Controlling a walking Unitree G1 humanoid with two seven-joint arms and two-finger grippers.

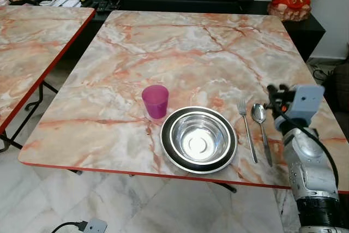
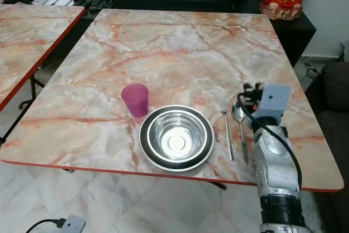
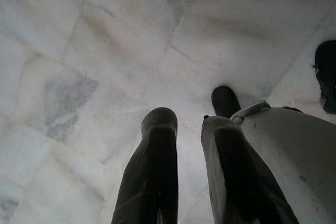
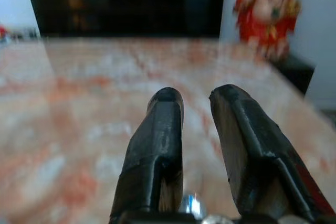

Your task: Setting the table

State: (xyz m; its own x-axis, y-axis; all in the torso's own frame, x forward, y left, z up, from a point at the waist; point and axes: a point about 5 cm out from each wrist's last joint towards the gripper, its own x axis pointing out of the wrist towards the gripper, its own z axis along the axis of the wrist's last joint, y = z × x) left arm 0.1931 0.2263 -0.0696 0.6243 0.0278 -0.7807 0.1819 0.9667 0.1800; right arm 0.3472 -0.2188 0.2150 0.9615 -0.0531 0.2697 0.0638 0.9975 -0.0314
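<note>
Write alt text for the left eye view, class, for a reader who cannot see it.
A marble-patterned table holds a steel bowl on a black plate, a purple cup to its left, fork and spoon to its right, beside the robot's right arm.

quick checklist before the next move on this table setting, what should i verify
1. Steel bowl sits centred on the black plate: ok.
2. Silver fork and silver spoon lie side by side to the right of the plate, apart from it: ok.
3. Purple plastic cup stands upright to the upper left of the plate: ok.
4. Right gripper holds nothing, fingers slightly apart: ok.
5. Right gripper clear of the spoon: cannot tell, it hangs close above it.
6. Left gripper idle, pointing at the floor: ok.
</note>
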